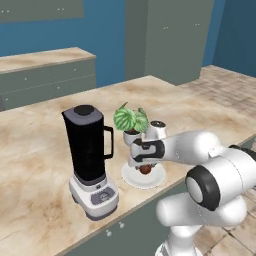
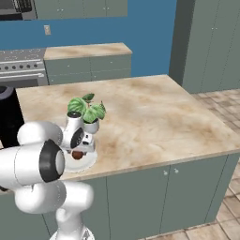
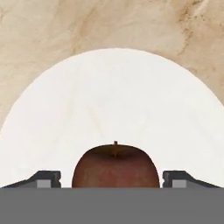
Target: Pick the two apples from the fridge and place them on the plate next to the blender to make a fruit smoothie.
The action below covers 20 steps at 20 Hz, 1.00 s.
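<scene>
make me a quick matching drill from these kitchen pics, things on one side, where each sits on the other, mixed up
Things:
1. apple
2. blender
3. potted plant
4. plate

Places:
a. left of the plate in the left base view
b. flat on the counter, under the gripper
c. behind the plate
d. between the open fingertips, over the plate

Pairs: 1-d, 2-a, 3-c, 4-b

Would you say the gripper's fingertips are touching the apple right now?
Apart. In the hand view the fingertips stand on either side of the apple with a strip of white plate showing between each tip and the fruit.
</scene>
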Motion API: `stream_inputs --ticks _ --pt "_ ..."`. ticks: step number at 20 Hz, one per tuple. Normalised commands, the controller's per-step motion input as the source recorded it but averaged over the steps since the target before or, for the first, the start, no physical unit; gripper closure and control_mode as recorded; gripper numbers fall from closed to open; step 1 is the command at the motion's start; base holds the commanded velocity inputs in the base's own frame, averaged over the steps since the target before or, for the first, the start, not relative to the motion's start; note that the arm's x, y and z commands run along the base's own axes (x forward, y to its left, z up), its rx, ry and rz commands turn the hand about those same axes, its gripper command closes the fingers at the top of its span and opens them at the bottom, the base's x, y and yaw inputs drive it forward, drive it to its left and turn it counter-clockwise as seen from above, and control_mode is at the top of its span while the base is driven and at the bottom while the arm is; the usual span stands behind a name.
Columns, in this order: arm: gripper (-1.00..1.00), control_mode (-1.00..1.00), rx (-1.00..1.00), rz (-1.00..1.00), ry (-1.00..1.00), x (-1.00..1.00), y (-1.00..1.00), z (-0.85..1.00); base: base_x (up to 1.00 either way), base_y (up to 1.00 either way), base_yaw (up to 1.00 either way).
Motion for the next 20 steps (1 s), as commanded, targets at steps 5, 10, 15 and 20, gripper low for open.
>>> stream_inputs --ticks 5,10,15,20 --pt "-1.0 -1.0 0.0 -0.1 0.05 -0.4 -0.05 0.7 0.0 0.0 0.0" --pt "-1.0 -1.0 0.0 -0.08 0.0 -0.96 -0.33 0.94 0.0 0.0 0.0" --pt "-1.0 -1.0 0.0 -0.03 -0.01 -1.0 -0.57 0.64 0.0 0.0 0.0" --pt "-1.0 -1.0 0.0 0.0 -0.33 -0.99 -0.26 0.61 0.0 0.0 0.0"
